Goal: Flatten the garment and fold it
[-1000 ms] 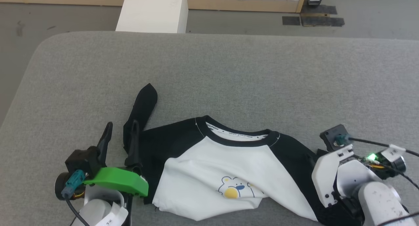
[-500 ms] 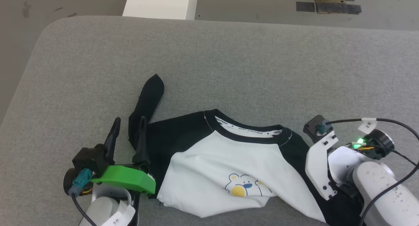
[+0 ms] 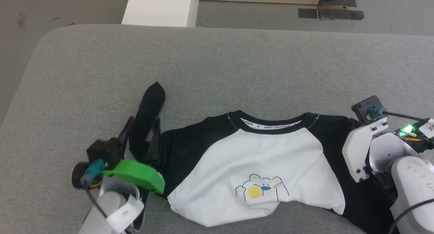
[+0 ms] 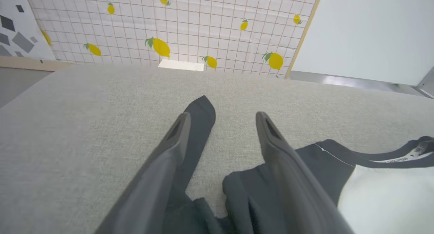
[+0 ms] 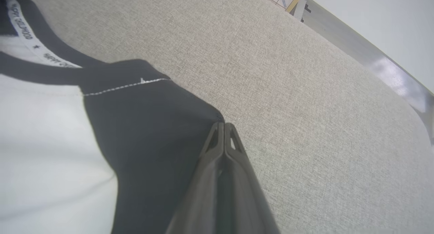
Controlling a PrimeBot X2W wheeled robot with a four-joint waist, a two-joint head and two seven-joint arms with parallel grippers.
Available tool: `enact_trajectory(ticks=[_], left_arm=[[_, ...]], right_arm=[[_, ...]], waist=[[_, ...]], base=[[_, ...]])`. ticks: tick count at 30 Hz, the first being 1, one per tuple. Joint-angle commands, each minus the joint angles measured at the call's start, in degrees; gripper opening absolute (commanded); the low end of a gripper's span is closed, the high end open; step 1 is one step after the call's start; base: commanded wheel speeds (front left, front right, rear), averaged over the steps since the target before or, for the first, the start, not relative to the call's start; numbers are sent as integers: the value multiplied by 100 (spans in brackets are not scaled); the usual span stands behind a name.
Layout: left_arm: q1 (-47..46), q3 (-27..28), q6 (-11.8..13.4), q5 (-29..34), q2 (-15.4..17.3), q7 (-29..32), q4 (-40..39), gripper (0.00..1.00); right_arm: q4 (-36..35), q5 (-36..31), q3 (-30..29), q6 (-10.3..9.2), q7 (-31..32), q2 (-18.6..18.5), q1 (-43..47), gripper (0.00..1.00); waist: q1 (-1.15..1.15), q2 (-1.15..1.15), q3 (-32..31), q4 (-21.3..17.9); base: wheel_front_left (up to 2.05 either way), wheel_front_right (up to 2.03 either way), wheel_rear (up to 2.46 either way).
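Right jaws pressed together, pinching edge of garment (image 3: 257, 159) at black shoulder, by right end of surface (image 3: 237, 64) toward near edge. Left jaws wide apart, low over bunched cloth of other black sleeve (image 3: 149, 105); contact unclear. Grey surface padded, far left corner rounded. Garment lies along near edge, print side up, collar toward far edge; loose sleeve points toward far edge. White box (image 3: 159, 6) beyond far edge. Yellow-and-grey print (image 3: 259, 190) low on white body.

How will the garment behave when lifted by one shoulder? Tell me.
Probably floppy: the garment lies rumpled, its black sleeve bunched and twisted. Likely light: the cloth lies thin and flat. It should drape and drag across the grey surface, not slide stiffly.
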Motion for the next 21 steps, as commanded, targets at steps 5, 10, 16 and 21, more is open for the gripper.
enact_trajectory(ticks=[5,10,16,21], left_arm=[[-748,-348,-295,186,187,729,386,100],[-1387,-848,-614,246,330,1911,935,100],[-1869,-1289,-740,234,461,3223,1418,100],[-2006,-1548,-762,219,569,4298,1695,100]], right_arm=[[-201,-33,-18,-12,66,92,236,0],[-298,33,68,-12,128,134,255,0],[-353,64,51,-12,200,116,294,0],[-406,100,93,-12,225,103,283,0]], waist=[[0,48,-15,-88],[0,48,51,-217],[0,48,176,-332],[0,48,279,-461]], base=[[0,0,0],[0,0,0],[0,0,0],[0,0,0]])
